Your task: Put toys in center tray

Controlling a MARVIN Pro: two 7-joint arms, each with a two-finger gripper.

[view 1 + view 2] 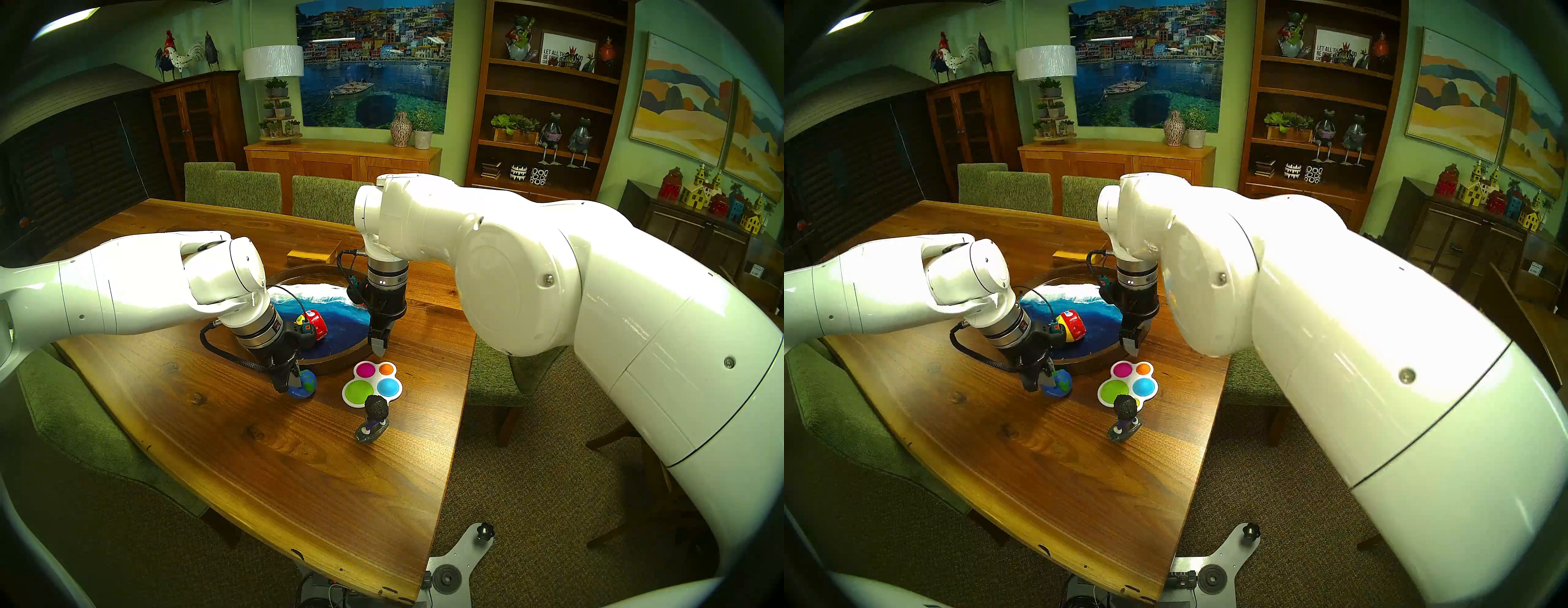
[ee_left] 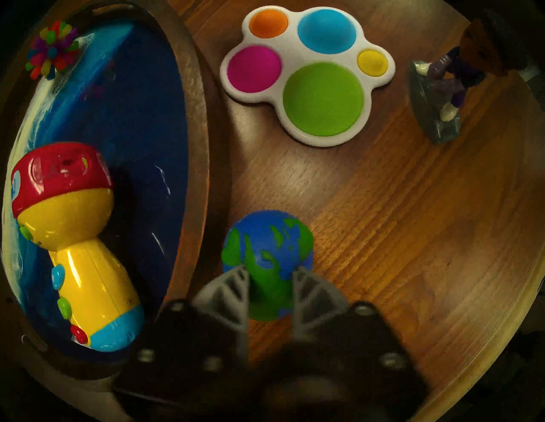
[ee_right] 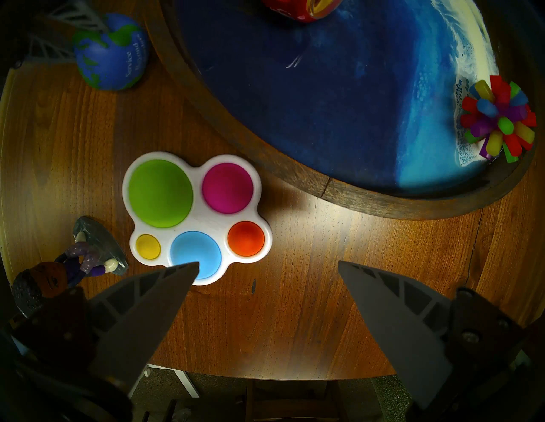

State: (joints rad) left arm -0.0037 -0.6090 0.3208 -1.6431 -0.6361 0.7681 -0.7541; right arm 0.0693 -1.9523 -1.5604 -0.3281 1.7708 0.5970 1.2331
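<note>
The globe ball (image 2: pixel 267 259) sits on the bench just outside the tray (image 2: pixel 196 147) rim, the left end effector (image 2: pixel 269 275) straddling it, fingers on either flank; whether they grip yet I cannot tell. Best to squeeze at the ball's widest line, then lift clear of the rim. The right end effector (image 3: pixel 267 268) hangs wide open, empty.

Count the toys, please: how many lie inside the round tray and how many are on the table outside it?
Inside the round tray: 2, the yellow flashlight and the spiky rainbow ball.
On the table outside it: 3, the globe ball, the white popper and the figurine.
Total: 5 toys.
</note>
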